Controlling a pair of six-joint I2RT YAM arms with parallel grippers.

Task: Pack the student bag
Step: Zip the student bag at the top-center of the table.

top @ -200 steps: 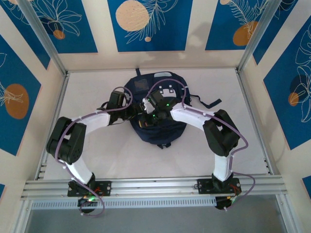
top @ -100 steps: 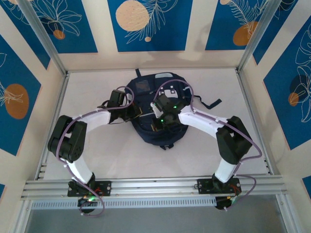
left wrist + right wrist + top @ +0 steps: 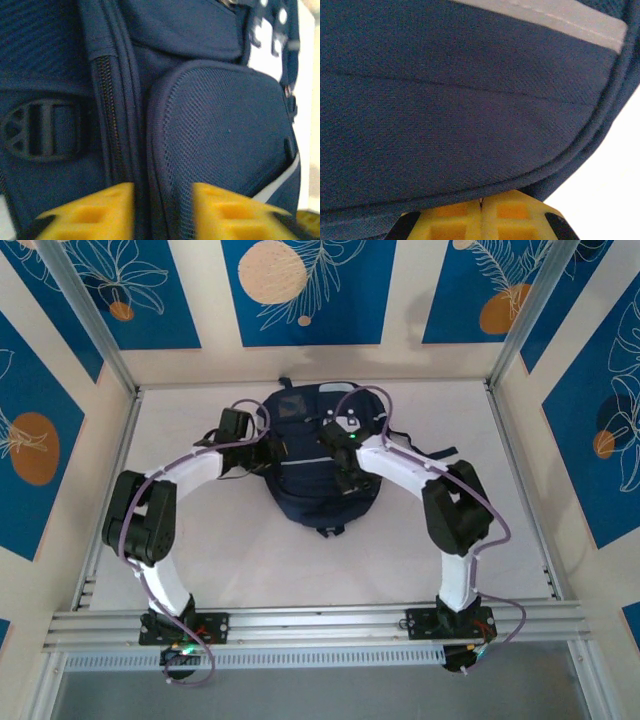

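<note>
While arms [image 3: 190,475] bow outward, left tool [image 3: 162,200], right tool [image 3: 481,210] at student bag [image 3: 310,495].

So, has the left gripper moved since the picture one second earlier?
Yes. In the top view the left gripper has shifted toward the far wall, away from the base rail, at the student bag's side.
</note>
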